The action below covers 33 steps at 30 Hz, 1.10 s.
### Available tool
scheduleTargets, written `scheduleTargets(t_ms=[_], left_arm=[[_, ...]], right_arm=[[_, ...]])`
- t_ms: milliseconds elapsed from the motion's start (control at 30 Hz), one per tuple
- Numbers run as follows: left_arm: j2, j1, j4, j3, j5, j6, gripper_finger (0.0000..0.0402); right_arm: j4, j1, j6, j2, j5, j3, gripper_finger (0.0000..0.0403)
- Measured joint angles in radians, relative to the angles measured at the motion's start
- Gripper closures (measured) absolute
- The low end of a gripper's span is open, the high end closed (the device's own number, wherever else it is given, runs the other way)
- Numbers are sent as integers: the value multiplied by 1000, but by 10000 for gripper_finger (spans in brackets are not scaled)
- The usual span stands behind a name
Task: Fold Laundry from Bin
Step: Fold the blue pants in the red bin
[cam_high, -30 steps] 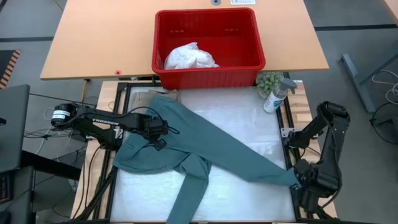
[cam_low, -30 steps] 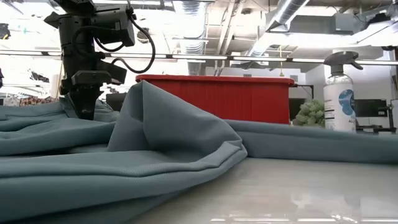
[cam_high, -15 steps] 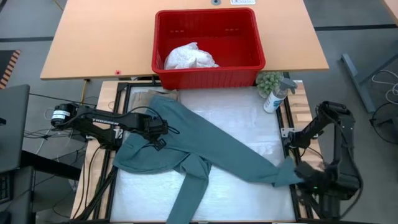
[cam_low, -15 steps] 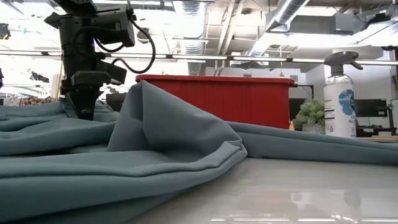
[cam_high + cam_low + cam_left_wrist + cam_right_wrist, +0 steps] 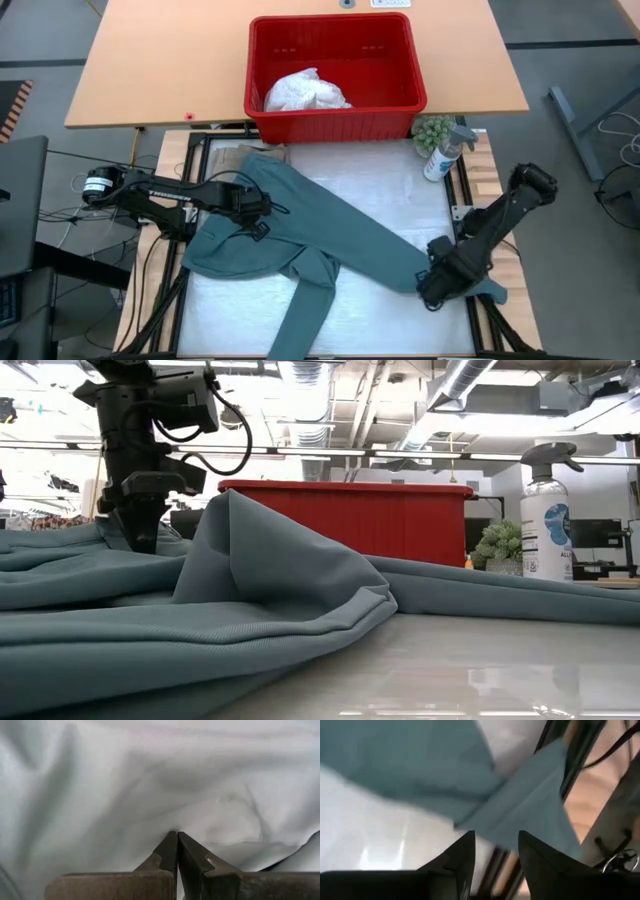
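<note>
Item: dark teal-green trousers, spread diagonally over the white work surface (image 5: 390, 180) from upper left toward lower right of the high view, one leg trailing off the bottom edge near centre. Change noted: a second ago the right arm stood folded at the lower right corner with its gripper at the leg's far end; it has since swung inward, and the right gripper (image 5: 432, 290) now lies over the cloth just inside the right table rail, with a short tip of leg (image 5: 492, 292) left poking out beyond it. In the right wrist view its fingers (image 5: 462, 855) stand apart with the leg end in front of them and nothing between them, so the cloth appears released or not yet retaken. Left gripper (image 5: 250, 210): unchanged in place at centre left of the high view, jaws together and pressed down into the garment's body (image 5: 160, 785); whether a pinch of cloth is caught between the tips cannot be told. Bin (image 5: 335, 120): red, top centre, touching the far edge of the work surface, with a white garment (image 5: 305, 92) bunched inside. Beige-khaki piece (image 5: 262, 151): a sliver visible under the teal waist by the bin. Bearing on task: judged early; the leg is being worked inward toward a first fold, none completed, and the white piece waits.
</note>
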Motion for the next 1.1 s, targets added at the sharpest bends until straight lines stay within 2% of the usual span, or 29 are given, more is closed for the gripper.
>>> scheduleTargets(t_ms=[67, 200, 533, 767, 900, 1067, 1100], left_arm=[[0, 0, 14, 0, 2, -1, 401], [0, 0, 28, 0, 27, -2, 401], [0, 0, 30, 0, 39, 1, 401], [0, 0, 30, 0, 42, 13, 401], [0, 0, 30, 0, 41, 15, 402], [0, 0, 34, 0, 40, 21, 401], [0, 0, 35, 0, 38, 21, 402]], right_arm=[[-25, -29, 3, 11, 20, -31, 231], [-54, -71, 35, 13, -9, -122, 229], [139, -79, 176, 13, -86, -305, 204], [197, -66, 205, 13, -172, -384, 207], [200, -65, 205, 13, -216, -393, 248], [226, -65, 178, 13, -206, -393, 374], [230, -68, 170, 13, -199, -393, 384]])
